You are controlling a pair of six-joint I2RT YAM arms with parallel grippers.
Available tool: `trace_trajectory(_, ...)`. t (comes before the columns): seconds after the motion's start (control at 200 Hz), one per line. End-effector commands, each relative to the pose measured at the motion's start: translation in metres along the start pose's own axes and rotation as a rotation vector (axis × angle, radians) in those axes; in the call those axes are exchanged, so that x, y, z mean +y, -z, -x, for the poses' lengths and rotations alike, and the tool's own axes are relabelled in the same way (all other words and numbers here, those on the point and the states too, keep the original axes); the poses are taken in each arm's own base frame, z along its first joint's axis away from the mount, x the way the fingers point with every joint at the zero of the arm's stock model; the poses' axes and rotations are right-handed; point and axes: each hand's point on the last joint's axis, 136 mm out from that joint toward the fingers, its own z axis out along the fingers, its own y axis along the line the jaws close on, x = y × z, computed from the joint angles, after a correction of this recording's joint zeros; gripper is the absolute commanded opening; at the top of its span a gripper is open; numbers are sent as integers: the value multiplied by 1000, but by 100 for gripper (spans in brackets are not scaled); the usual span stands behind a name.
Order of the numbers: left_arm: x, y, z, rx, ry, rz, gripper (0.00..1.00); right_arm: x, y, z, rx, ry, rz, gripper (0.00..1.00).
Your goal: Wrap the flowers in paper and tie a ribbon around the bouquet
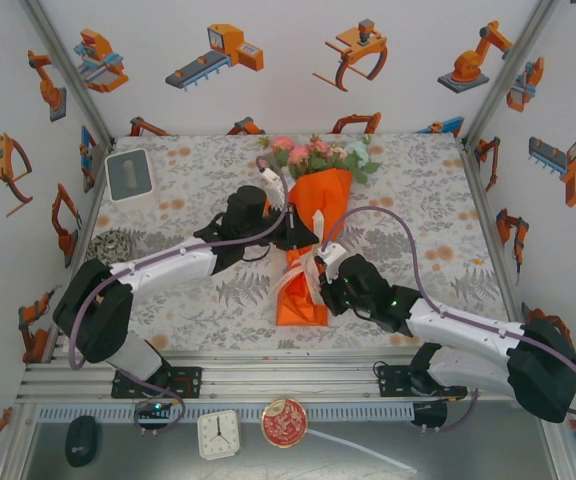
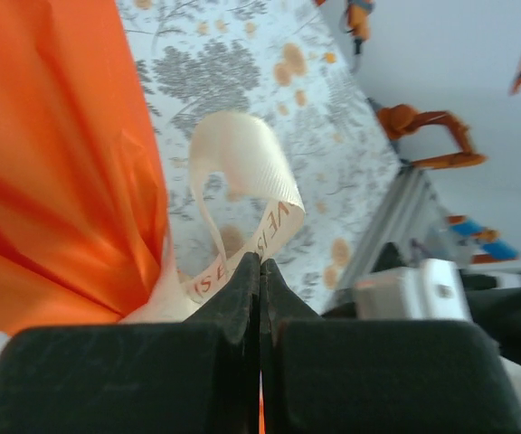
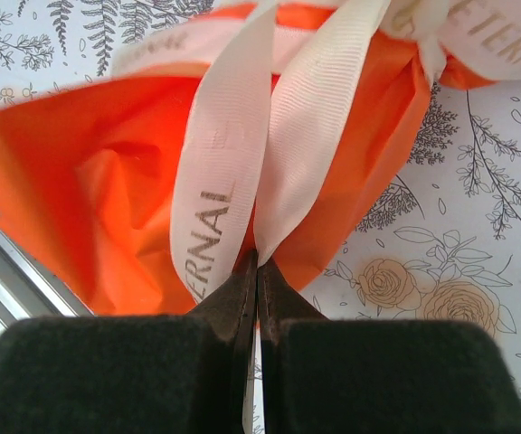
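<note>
1. Top external view: the bouquet (image 1: 323, 195) lies in the middle of the worktop (image 1: 188, 180). The flowers (image 1: 318, 155) point to the far side, and the orange paper (image 1: 303, 300) is already around the stems.
2. Left wrist view: our left claw (image 2: 260, 262) is closed tight on a loop of the ribbon (image 2: 242, 154), just beside the paper.
3. Right wrist view: our right claw (image 3: 257, 262) is closed too, pinching the ribbon where two strands meet.
4. We judge that the wrapping is done and the tying is in hand. Next, both claws should pull apart gently to tighten the knot without tearing the paper.
</note>
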Motion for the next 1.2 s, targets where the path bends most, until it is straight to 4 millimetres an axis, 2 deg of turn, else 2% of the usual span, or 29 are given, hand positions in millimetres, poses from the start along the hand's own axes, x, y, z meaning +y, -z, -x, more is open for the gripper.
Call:
trace_trajectory(0.0,-43,29,32,-74,153,-155,0,-2,3,10,-46,-16,-10,1)
trace_trajectory(0.11,-34,31,18,-12,164,-99,1,-3,4,10,-47,-17,-14,1)
trace_trajectory(0.275,9,32,-5,30,78,96,7,-2,4,12,-51,-21,-5,1)
trace_trajectory(0.385,21,32,-18,70,40,145,16,-2,5,13,-51,-20,-5,1)
trace_trajectory(0.496,29,38,-22,79,8,184,28,-2,7,14,-56,-20,-11,1)
trace_trajectory(0.626,40,49,-21,84,-40,254,29,-3,8,15,-58,-21,-16,1)
trace_trajectory(0.726,37,55,-13,87,-93,278,32,-4,10,18,-62,-25,-26,1)
trace_trajectory(0.856,-4,43,-2,143,-177,123,43,1,12,30,-92,-26,-5,2)
trace_trajectory(0.916,-14,33,3,158,-202,90,49,2,13,33,-98,-26,1,2)
trace_trajectory(0.996,-8,15,9,174,-211,109,56,3,13,37,-105,-30,3,2)
trace_trajectory(1.081,-1,-2,7,214,-227,118,62,-4,15,47,-142,-63,-37,2)
trace_trajectory(1.196,9,-13,7,213,-235,133,69,-2,12,63,-204,-124,-26,2)
